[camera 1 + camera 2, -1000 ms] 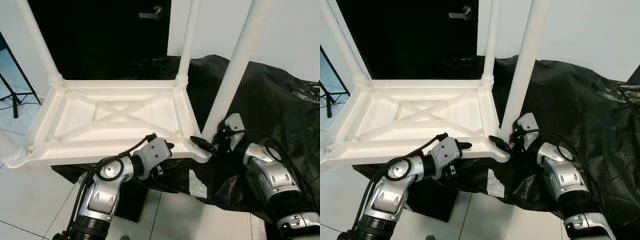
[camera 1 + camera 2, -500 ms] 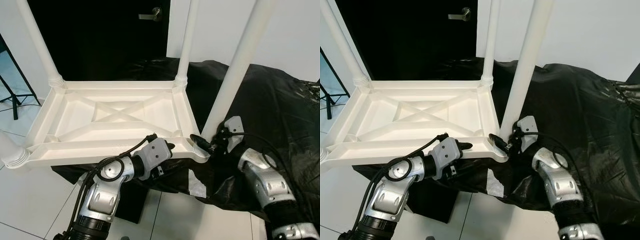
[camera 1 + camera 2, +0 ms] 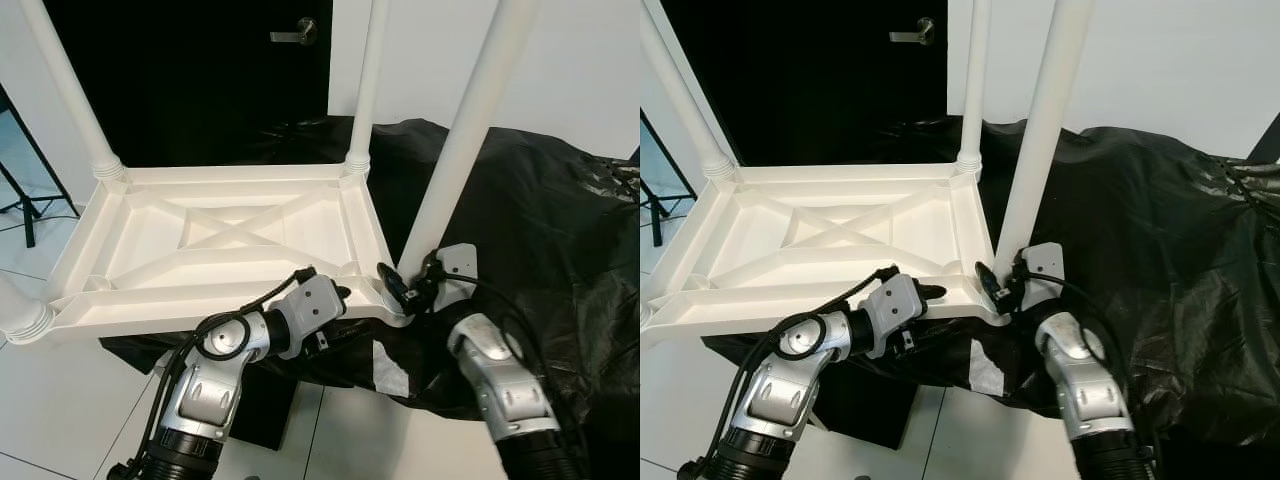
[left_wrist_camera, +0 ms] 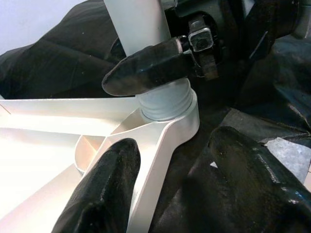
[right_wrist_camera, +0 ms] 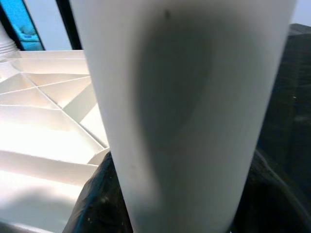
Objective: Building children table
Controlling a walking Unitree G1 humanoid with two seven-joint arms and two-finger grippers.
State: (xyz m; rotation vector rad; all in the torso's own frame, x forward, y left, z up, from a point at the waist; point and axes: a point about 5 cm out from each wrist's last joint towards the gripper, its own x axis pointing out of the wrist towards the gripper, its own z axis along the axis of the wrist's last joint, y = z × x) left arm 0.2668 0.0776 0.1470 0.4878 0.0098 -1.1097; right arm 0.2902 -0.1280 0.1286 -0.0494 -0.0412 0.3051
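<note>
While the white table top [image 3: 230, 250] lies upside down on black sheeting [image 3: 560, 240], its near-right leg [image 3: 460, 150] stands tilted in the corner socket (three others already up). Over the last second the right gripper [image 3: 400, 290] has slid closer round the leg's base, fingers clasping it, probably to twist it home. The left gripper [image 3: 335, 297] steadies the near rim, fingers spread wide astride it

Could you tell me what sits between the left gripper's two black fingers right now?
In the left wrist view, the near rail of the upturned white table runs between the left gripper fingers, beside the corner socket holding the leg.
</note>
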